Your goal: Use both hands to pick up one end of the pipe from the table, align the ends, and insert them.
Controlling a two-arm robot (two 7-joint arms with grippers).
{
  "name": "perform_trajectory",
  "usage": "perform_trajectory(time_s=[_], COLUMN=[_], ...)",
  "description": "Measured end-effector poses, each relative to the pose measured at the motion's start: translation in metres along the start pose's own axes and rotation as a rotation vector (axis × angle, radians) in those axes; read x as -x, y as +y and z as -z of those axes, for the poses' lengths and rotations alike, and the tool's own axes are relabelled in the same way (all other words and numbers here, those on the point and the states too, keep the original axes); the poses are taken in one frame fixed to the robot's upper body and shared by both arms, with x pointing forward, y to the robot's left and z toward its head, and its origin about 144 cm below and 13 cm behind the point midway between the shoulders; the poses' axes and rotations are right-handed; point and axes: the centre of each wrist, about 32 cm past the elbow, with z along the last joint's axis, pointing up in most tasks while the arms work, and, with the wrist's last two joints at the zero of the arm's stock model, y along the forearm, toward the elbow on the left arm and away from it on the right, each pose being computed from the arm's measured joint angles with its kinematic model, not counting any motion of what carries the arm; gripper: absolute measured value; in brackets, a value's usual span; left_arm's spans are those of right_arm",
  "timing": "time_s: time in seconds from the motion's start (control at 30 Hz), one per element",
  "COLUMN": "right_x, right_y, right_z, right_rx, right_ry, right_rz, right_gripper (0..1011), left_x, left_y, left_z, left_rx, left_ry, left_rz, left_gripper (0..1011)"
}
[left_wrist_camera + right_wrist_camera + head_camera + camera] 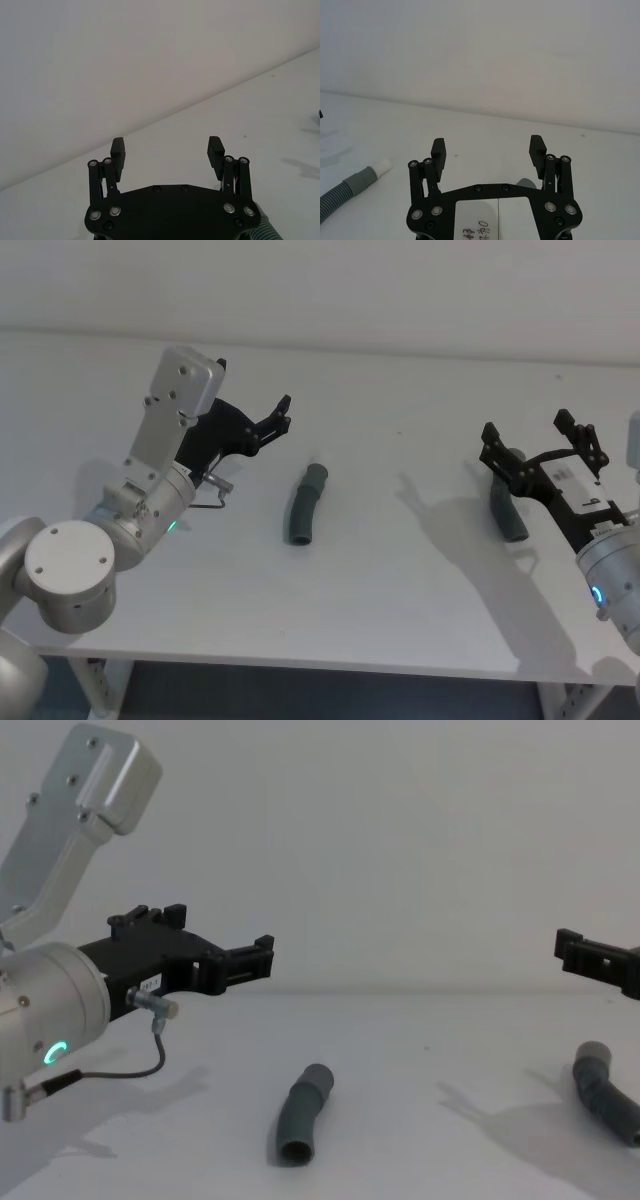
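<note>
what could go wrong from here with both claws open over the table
The right claw hangs open above the right pipe, partly hiding it; a blind descent may knock it aside. The middle pipe is bent and loose, so the left claw, off to its side, might roll it.

- Head view: high up, tilted down on the table (400, 600), far edge to near edge.
- Chest view: low, nearly level across the table toward the wall (400, 840).
- Left wrist view: close behind the left gripper (167, 146), facing out past it.
- Right wrist view: same, behind the right gripper (488, 145).
- Head and chest share the middle pipe (306, 504).
</note>
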Motion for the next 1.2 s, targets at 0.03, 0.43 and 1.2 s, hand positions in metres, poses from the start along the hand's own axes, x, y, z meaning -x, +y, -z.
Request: perform_trajectory(time_s=[0.03,0.43,1.2], right_x=[0.0000,0.0000,0.0000], right_y=[0.0000,0.0000,0.0000], right_z=[0.0000,0.0000,0.0000], right_rx=[0.000,0.000,0.000], right_ry=[0.000,0.000,0.000], right_rz=[0.000,0.000,0.000], right_gripper=[998,998,998], left_x=[0.0000,0.0000,0.0000], left_y=[0.0000,0.0000,0.0000], left_z=[0.0000,0.0000,0.0000], left_rx=[0.000,0.000,0.000], left_ry=[0.000,0.000,0.000], left_rz=[0.000,0.000,0.000], left_gripper=[1001,1001,1001])
